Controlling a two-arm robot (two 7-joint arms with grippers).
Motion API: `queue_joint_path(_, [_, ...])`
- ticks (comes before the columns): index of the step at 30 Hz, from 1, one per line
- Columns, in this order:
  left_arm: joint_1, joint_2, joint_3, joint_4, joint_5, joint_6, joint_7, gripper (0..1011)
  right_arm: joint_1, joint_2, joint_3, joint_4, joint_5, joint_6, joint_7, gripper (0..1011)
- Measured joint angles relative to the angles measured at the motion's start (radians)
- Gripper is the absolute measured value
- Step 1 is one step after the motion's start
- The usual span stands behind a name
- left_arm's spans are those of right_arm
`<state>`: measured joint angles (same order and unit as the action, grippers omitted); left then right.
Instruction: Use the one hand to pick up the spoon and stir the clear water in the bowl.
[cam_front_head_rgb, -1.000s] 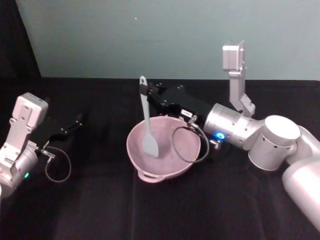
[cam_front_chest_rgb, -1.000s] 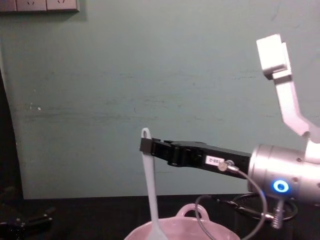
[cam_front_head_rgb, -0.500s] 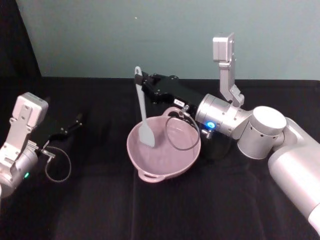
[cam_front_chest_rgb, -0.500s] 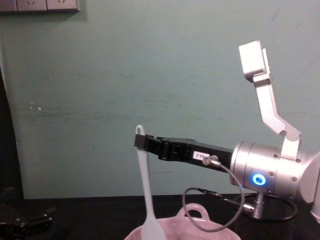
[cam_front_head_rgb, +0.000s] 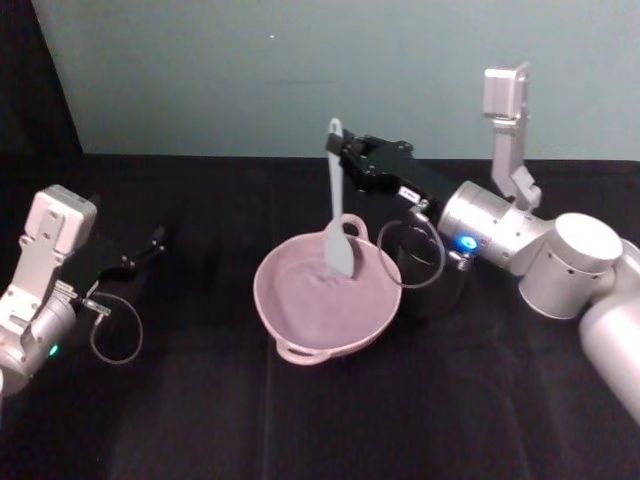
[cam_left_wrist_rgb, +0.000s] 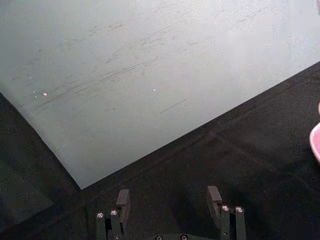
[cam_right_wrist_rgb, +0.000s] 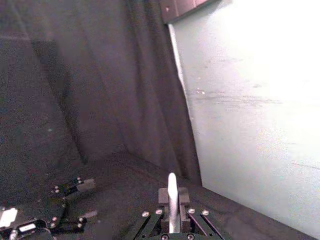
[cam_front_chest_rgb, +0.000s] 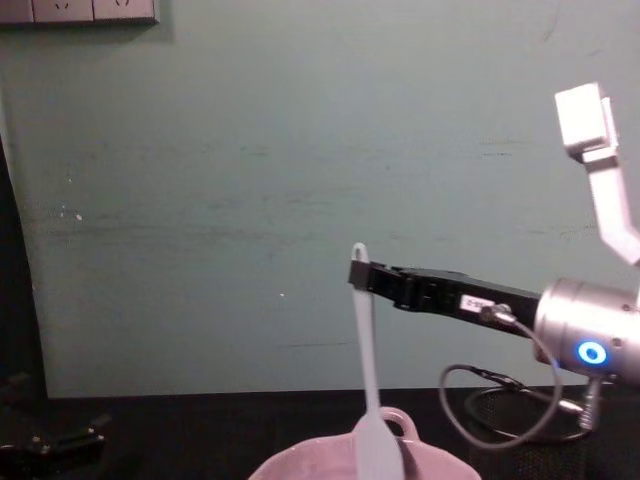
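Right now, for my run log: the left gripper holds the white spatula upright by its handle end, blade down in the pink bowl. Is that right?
Wrong arm. The right gripper holds the white spatula upright by its handle end, blade down in the pink bowl; the head view shows it. The left gripper sits open, off to the left.

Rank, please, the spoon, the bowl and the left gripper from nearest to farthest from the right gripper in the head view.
1. The spoon, held in the right gripper.
2. The bowl, just below it.
3. The left gripper, far off on the left.
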<state>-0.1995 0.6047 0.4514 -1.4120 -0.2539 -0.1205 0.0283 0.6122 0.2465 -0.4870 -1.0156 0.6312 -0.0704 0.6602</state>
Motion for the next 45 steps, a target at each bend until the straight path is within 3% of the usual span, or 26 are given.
queue_joint_path(12, [0.000, 0.000, 0.000, 0.000, 0.000, 0.000, 0.000, 1011, -0.109, 0.078, 0.019, -0.176, 0.018, 0.080, -0.045, 122])
queue_joint_path(22, [0.000, 0.000, 0.000, 0.000, 0.000, 0.000, 0.000, 1011, -0.155, 0.085, -0.006, -0.259, 0.036, 0.092, -0.051, 122])
queue_joint_path(32, [0.000, 0.000, 0.000, 0.000, 0.000, 0.000, 0.000, 1011, -0.108, 0.028, -0.058, -0.189, 0.036, 0.074, -0.015, 122])
queue_joint_path(45, [0.000, 0.000, 0.000, 0.000, 0.000, 0.000, 0.000, 1011, -0.001, -0.046, -0.076, -0.023, 0.022, 0.032, 0.023, 122])
